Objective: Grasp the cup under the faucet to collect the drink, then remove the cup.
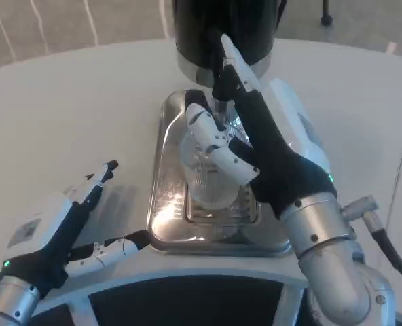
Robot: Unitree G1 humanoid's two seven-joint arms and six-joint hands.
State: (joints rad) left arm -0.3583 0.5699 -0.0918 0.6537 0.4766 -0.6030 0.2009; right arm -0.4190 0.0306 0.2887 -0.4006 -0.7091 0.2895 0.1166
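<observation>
A clear ribbed cup (209, 178) stands on the grate of a shiny metal drip tray (163, 204), under the faucet (221, 103) of a black dispenser (221, 27). My right hand (252, 139) is open near the cup, not holding it; one finger points up along the dispenser. My left hand (72, 221) is held above the table to the left of the tray, fingers apart, holding nothing. Whether there is drink in the cup cannot be told.
The round white table (72, 109) extends to the left and back. The dispenser stands close behind the cup. The table's front edge (187, 282) runs just below the tray.
</observation>
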